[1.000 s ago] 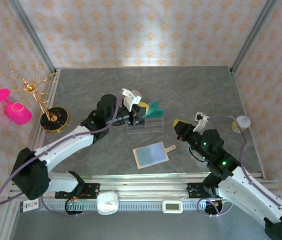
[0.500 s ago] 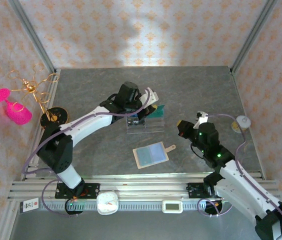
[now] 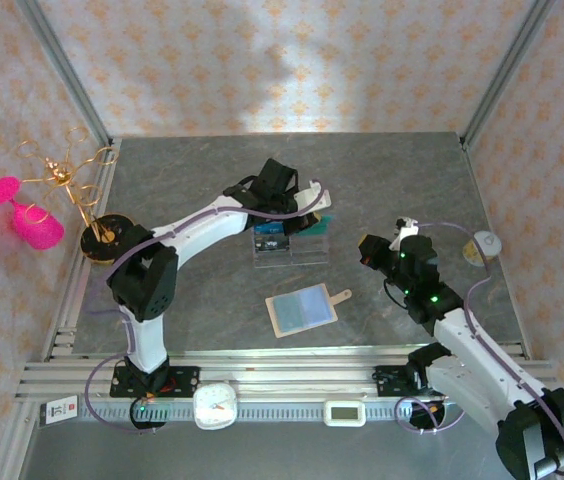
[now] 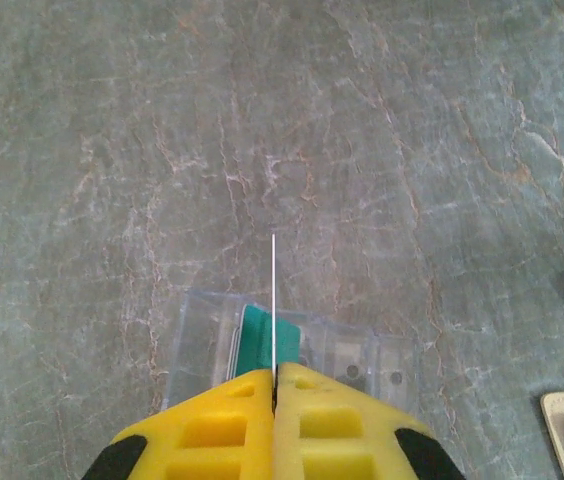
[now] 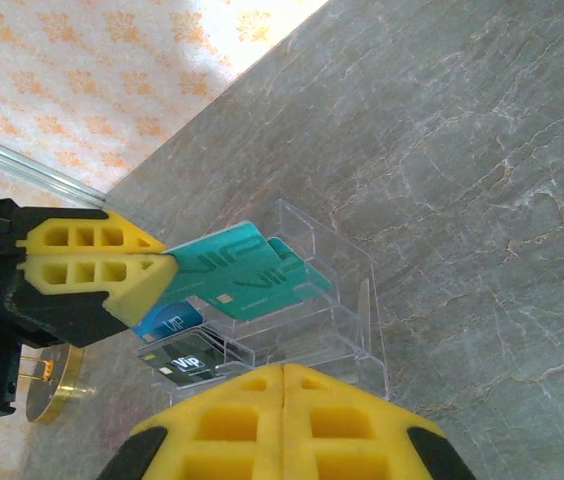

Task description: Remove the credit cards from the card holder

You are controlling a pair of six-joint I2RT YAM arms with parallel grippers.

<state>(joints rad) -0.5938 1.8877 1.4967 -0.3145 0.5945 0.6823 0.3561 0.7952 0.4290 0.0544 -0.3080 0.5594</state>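
Well to the left of the clear tray point(image 3: 292, 250) stood a gold wire stand point(image 3: 72, 190) with pink glasses. Over the tray's far right corner the left gripper point(image 3: 305, 215) had its yellow fingers point(image 5: 112, 270) pressed together on one short edge of a teal card point(image 5: 227, 258). That card was held on edge and angled down toward the tray's slots, beside a second teal card point(image 5: 300, 282). A blue card point(image 5: 170, 320) and a black card point(image 5: 187, 368) sat in other slots of the tray.

On the near side of the tray the card holder point(image 3: 302, 310) lay open and flat. Pale blue showed inside it, though whether that was a card or bare lining could not be told. Right of the tray the right gripper point(image 3: 372, 250) hung fully closed on nothing.

The cards looked light, stiff and slick. A pinch on an exposed short edge, drawn straight along the slot, would likely suit. The soft holder seemed apt to slide unless pinned.
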